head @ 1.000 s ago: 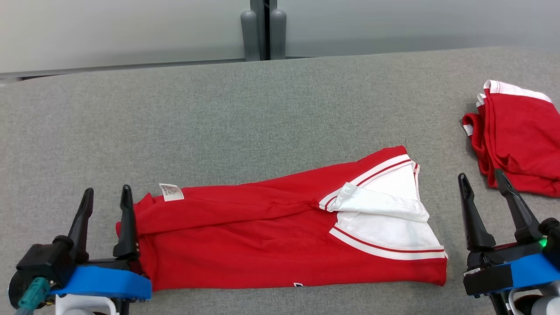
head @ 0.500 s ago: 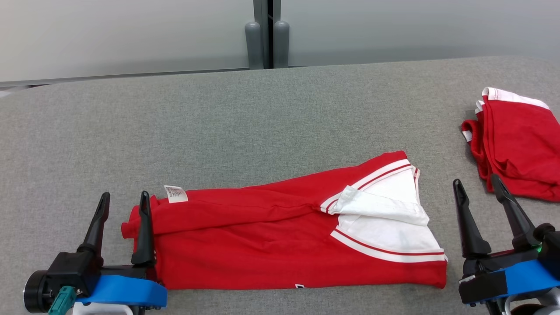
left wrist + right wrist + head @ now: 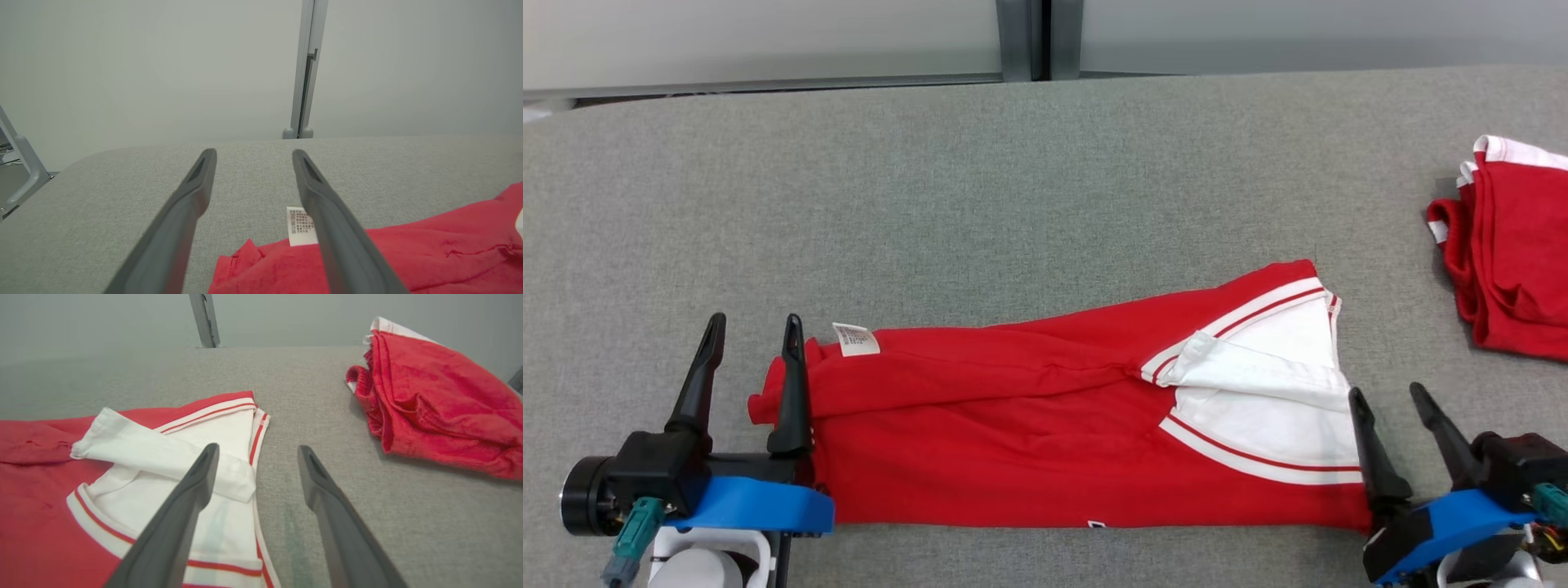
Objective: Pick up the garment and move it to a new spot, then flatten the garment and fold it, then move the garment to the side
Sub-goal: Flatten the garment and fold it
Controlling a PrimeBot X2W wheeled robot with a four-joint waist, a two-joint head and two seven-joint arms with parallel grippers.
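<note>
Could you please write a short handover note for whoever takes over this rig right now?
The garment, red with a white panel, lies on the grey table as a long strip, seemingly folded lengthwise.
The left pincer is open and empty at its left end, beside the white label.
The right pincer is open and empty at its right end.
A second red garment lies folded at the far right.
Done, apparently: placed, flattened, first fold. Left, probably: the crosswise fold, then moving it aside.
</note>
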